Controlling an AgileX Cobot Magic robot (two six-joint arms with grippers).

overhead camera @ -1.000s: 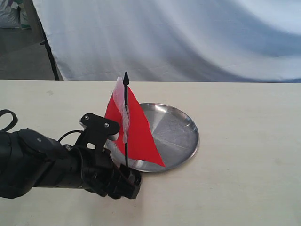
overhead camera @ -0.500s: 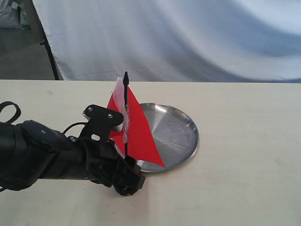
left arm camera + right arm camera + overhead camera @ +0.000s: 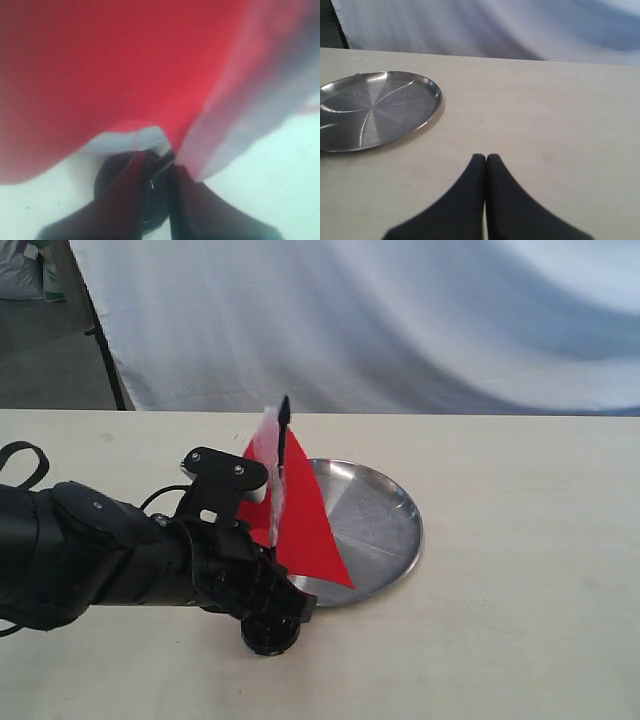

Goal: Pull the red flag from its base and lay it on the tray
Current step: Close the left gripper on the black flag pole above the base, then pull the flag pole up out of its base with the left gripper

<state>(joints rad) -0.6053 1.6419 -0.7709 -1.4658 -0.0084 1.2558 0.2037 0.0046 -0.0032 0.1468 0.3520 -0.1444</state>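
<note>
The red flag point(image 3: 300, 515) stands tilted toward the right on its thin black stick, in front of the steel tray point(image 3: 385, 520). Its stick still goes down to the round black base point(image 3: 270, 635) on the table by the tray's near rim. My left gripper point(image 3: 288, 602) is shut on the stick low down, just above the base. In the left wrist view the red flag point(image 3: 100, 65) fills most of the picture, and my left gripper point(image 3: 161, 167) pinches the stick over the dark base point(image 3: 104, 175). My right gripper point(image 3: 486, 157) is shut on nothing, above bare table beside the tray point(image 3: 370, 107).
A white cloth backdrop point(image 3: 400, 320) hangs behind the table's far edge. A black stand leg point(image 3: 105, 360) is at the back left. The bulky left arm point(image 3: 90, 565) covers the table's front left.
The left arm has pushed to the right and closed in on the stick. The flag has leaned over to the right, and the base has come into view below the gripper.
</note>
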